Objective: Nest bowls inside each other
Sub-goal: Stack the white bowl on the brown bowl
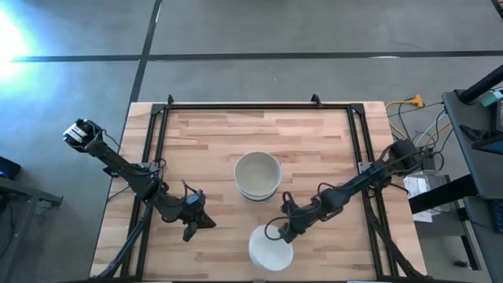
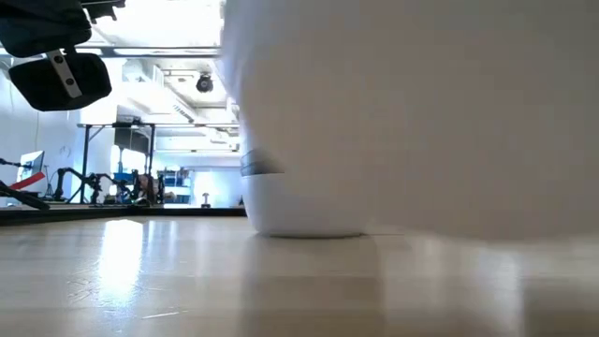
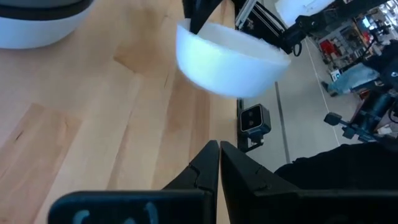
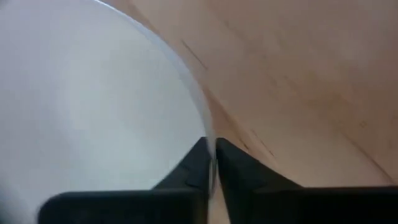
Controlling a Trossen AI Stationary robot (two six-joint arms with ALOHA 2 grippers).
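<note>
Pinching white bowl (image 4: pixel 93 106) rim, right tool (image 4: pixel 210 163), seen from wrist

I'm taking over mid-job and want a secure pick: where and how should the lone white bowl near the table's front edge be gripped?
By its thin rim, one finger inside the wall and one outside, coming from above on the right arm's side. The white bowl hangs tilted and open, too wide to span. The right gripper is already shut on that rim. The stack of bowls stands apart behind it; the left gripper waits shut.
</note>
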